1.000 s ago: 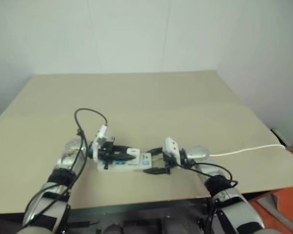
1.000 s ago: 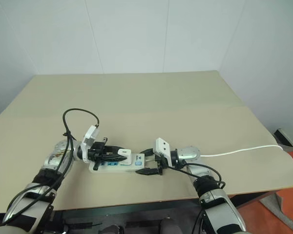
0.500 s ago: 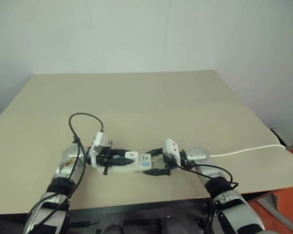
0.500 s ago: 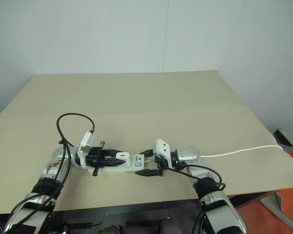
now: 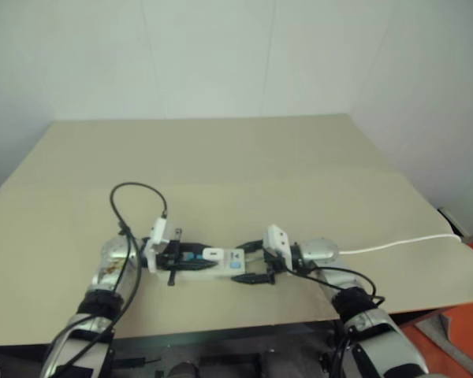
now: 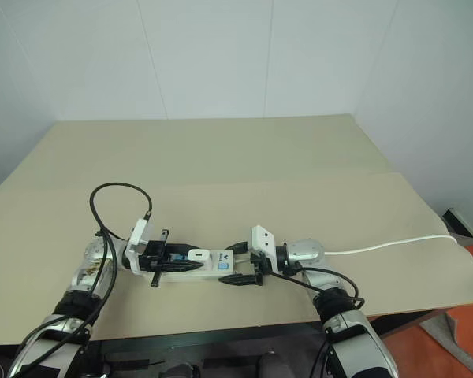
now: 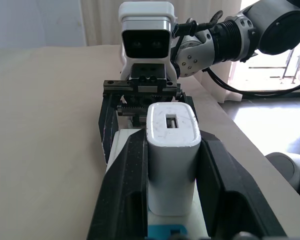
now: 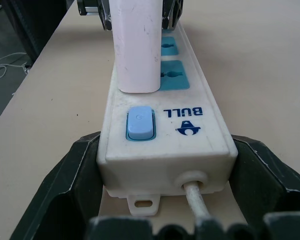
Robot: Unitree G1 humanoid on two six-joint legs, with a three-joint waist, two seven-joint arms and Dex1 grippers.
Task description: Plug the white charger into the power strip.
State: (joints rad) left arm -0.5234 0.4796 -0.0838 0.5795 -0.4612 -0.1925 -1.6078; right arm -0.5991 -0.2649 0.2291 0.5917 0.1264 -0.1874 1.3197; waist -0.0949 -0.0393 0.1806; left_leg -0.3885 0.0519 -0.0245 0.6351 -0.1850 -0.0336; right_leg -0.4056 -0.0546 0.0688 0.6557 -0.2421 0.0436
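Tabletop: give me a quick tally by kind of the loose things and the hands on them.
White charger: 1
Power strip: 1
White cable off the strip: 1
Robot hands: 2, left hand and right hand
Total: 5

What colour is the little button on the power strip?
Light blue; the button shows best in the right wrist view.
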